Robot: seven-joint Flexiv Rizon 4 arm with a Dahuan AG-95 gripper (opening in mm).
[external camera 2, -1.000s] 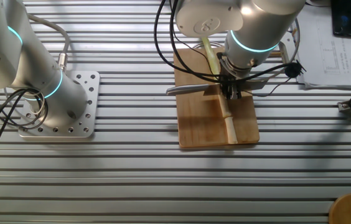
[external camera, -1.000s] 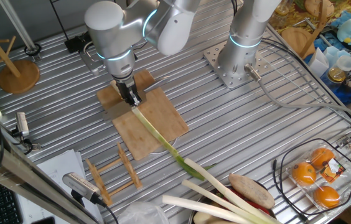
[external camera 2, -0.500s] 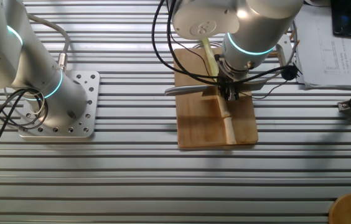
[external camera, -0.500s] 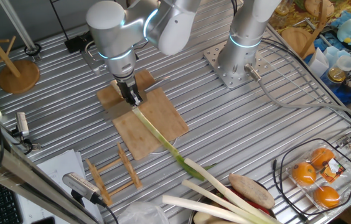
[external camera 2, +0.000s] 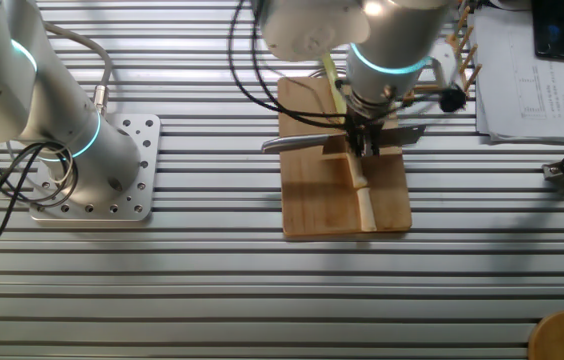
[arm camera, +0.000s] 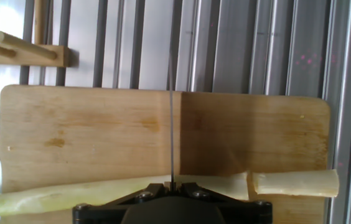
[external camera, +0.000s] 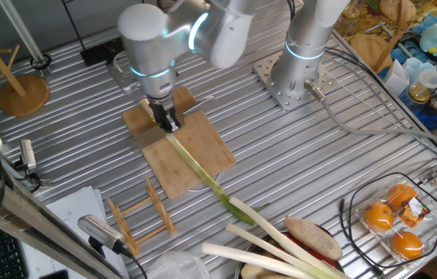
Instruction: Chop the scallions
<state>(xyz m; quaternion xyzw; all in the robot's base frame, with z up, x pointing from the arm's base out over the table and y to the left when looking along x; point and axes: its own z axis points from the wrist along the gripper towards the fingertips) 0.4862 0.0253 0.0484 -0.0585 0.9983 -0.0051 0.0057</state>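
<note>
The long thin pale-to-dark-green scallion stalk lies lengthwise across the rectangular wooden cutting board on the ribbed metal worktop, its short cut-off pale end piece just beside it. The gripper hangs directly above the stalk, clenched on a thin-bladed knife. The blade crosses the stalk's long axis squarely, so I judge the next cut falls straight down.

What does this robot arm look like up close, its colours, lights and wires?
The arm is made of rounded silver-grey segments, with a glowing cyan ring at each joint. Black cables loop loosely around its wrist. The hand at the tip is small, dark and boxy. The base is a perforated metal plate.
</note>
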